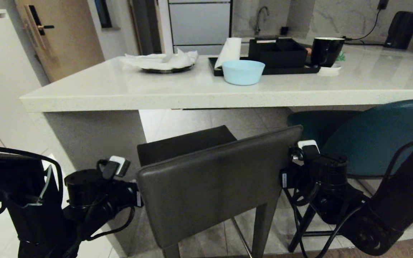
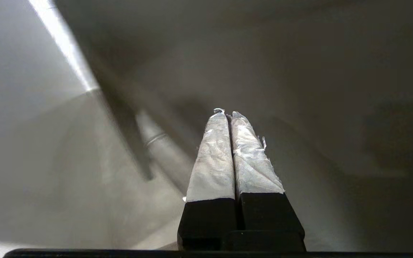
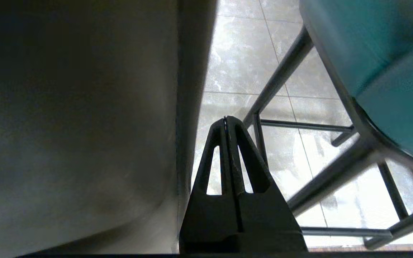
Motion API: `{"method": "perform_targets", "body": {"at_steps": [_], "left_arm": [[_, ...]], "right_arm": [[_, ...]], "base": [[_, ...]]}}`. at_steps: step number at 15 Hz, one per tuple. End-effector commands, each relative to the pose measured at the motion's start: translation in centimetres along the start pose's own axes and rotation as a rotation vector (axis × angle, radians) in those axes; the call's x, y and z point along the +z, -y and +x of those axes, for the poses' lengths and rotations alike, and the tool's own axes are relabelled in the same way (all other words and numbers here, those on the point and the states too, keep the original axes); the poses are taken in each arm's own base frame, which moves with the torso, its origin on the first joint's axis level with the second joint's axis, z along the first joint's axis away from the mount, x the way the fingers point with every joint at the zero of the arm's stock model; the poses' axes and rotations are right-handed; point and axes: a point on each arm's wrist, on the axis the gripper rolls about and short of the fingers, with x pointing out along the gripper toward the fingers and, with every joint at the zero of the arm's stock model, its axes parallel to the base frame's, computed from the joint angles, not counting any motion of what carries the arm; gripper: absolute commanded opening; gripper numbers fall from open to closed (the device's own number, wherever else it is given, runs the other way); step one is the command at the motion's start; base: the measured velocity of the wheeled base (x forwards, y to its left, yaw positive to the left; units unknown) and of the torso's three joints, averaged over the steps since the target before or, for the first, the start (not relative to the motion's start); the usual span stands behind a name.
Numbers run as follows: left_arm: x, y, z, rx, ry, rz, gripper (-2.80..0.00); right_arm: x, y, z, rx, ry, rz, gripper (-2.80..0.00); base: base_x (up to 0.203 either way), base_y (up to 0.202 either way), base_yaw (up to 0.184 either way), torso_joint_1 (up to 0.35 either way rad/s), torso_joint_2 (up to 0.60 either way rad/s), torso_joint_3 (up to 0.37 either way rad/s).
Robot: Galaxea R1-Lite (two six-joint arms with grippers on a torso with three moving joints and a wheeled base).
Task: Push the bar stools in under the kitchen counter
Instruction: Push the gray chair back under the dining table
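Note:
The dark grey bar stool (image 1: 210, 179) stands in front of me with its low back toward me and its seat partly under the kitchen counter (image 1: 192, 94). The teal bar stool (image 1: 382, 136) stands to its right, its seat under the counter edge. My left arm (image 1: 95, 193) reaches to the left edge of the grey back and my right arm (image 1: 321, 172) to its right edge; the back hides both sets of fingers there. The left gripper (image 2: 228, 114), wrapped in white tape, is shut, close to the grey stool's surface (image 2: 299, 89). The right gripper (image 3: 225, 118) is shut beside the grey stool (image 3: 66, 107), with the teal stool (image 3: 389, 53) just to its other side.
The counter's slab side panel (image 1: 99, 139) stands left of the grey stool. On the counter are a light blue bowl (image 1: 243, 71), a black tray (image 1: 215, 70), a black mug (image 1: 326, 50) and a plate of white paper (image 1: 163, 61). The teal stool's black legs (image 3: 281, 71) cross the tiled floor.

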Motion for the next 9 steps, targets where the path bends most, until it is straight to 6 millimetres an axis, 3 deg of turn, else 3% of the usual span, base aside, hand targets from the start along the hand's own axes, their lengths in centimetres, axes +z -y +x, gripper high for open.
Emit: {"method": "perform_targets", "body": {"at_steps": [1,4,7,9], "left_arm": [[0.8,-0.6,-1.1,0.072,0.026,-0.006,-2.80],[2.2,-2.1,-3.1,0.198,0.075,-0.027,-2.80],[3.1,-1.9,-6.3,0.192,0.107,-0.065,-2.80],[2.7,-1.5,-6.3,0.167,0.088,-0.075,-2.80]], "right_arm": [[-0.1,0.0,-0.2,-0.001,-0.001,-0.001,-2.80],[0.2,0.2,-0.7,-0.001,0.010,0.002,-2.80],[0.0,-0.3,-2.5,0.041,0.008,-0.008,-2.80],[0.1,-0.4,-2.3,0.037,0.031,0.008,-2.80]], "base": [[0.190,0.000,-0.001,0.006,0.01,0.006],[0.191,0.000,0.002,0.003,0.00,0.003],[0.189,0.000,0.001,0.002,0.00,0.002],[0.179,0.000,0.000,0.003,0.00,0.003]]}}
